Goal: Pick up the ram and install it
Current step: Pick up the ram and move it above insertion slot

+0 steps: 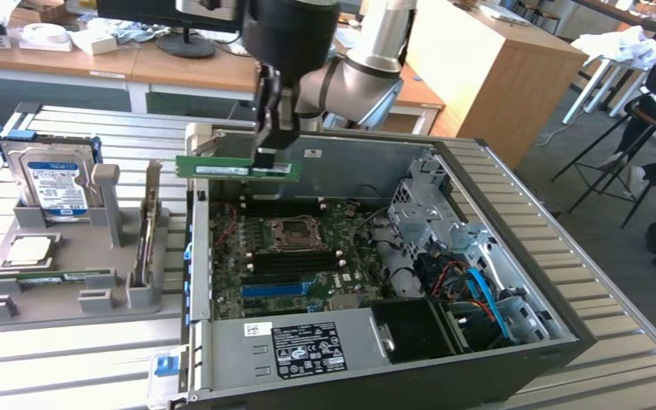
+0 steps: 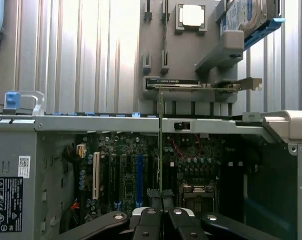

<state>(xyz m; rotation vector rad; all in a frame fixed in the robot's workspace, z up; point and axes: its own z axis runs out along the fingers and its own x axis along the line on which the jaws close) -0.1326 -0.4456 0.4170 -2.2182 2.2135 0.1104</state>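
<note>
Grip on a delicate part: the gripper [image 1: 269, 162] is clamped tight on the upper edge of the ram [image 1: 219, 168], a thin green board held level in the air above the open computer case [image 1: 351, 171] and its motherboard [image 1: 294, 256]. Light and stiff but probably fragile, the stick looks best pinched along its long edges, clear of chips and contacts.
</note>
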